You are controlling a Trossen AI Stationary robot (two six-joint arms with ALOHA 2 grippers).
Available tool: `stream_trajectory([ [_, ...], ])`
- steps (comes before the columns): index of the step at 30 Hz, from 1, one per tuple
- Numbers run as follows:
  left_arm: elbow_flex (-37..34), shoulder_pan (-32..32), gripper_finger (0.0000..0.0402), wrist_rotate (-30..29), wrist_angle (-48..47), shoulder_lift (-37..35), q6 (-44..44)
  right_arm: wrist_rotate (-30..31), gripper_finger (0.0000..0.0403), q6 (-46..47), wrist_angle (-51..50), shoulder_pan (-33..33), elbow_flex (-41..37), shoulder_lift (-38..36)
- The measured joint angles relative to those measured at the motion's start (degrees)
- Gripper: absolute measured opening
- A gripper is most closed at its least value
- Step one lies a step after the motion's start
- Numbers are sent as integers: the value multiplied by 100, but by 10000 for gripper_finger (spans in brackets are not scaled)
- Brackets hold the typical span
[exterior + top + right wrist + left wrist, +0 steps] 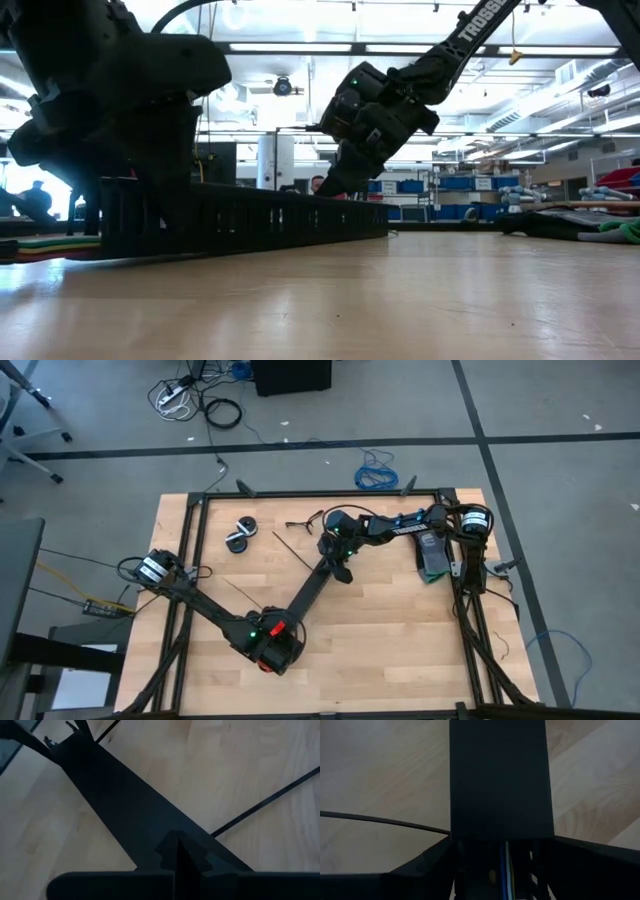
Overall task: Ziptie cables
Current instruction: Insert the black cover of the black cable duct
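High view: a long black slotted channel (pixel 308 592) lies slantwise across the middle of the wooden worktop (pixel 400 640), and from above its inside cannot be seen. Two thin black zipties lie bare on the wood, one (pixel 288 547) just beside the channel's far end and another (pixel 241 592) near its near end. A small dark thing, like a pair of glasses, sits near the far rail, and two black rolls (pixel 240 535) lie to its left. A grey-green bundle (pixel 432 555) rests by the right arm's base, and a blue coiled cable (pixel 375 475) lies on the floor beyond. The left gripper (pixel 275 643) is at the channel's near end and the right gripper (pixel 340 567) at its far end. Low view: the channel (pixel 250 215) shows as a low slotted wall, with the left gripper (pixel 110 190) looming over one end and the right gripper (pixel 338 183) tipped down onto its top edge. Left wrist view: the channel (pixel 500 775) runs away between the fingers, which grasp its end; blue and pale wires (pixel 505 870) show in the shadow there, and a ziptie (pixel 385 821) crosses the wood. Right wrist view: the right gripper (pixel 177 851) is clenched tight over the channel (pixel 125 805); whether it pinches anything cannot be told. A ziptie (pixel 265 802) lies alongside.
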Motion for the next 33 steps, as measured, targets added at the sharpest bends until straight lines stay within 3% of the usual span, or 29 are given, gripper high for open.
stream_trajectory([
  [7, -2, 67, 273, 301, -24, 0, -612, 18, 0, -15, -167, 0, 0, -2],
  [16, 257, 160, 360, 480, -82, -35, -85, 12, 0, 11, -222, -7, 0, -2],
  [24, 1096, -106, 362, 85, -1434, -37, 109, 12, 0, -20, -287, -13, 2, -4],
  [33, 1204, -924, 360, -198, -1844, -46, -1084, -11, 0, -22, -318, -17, 2, -4],
])
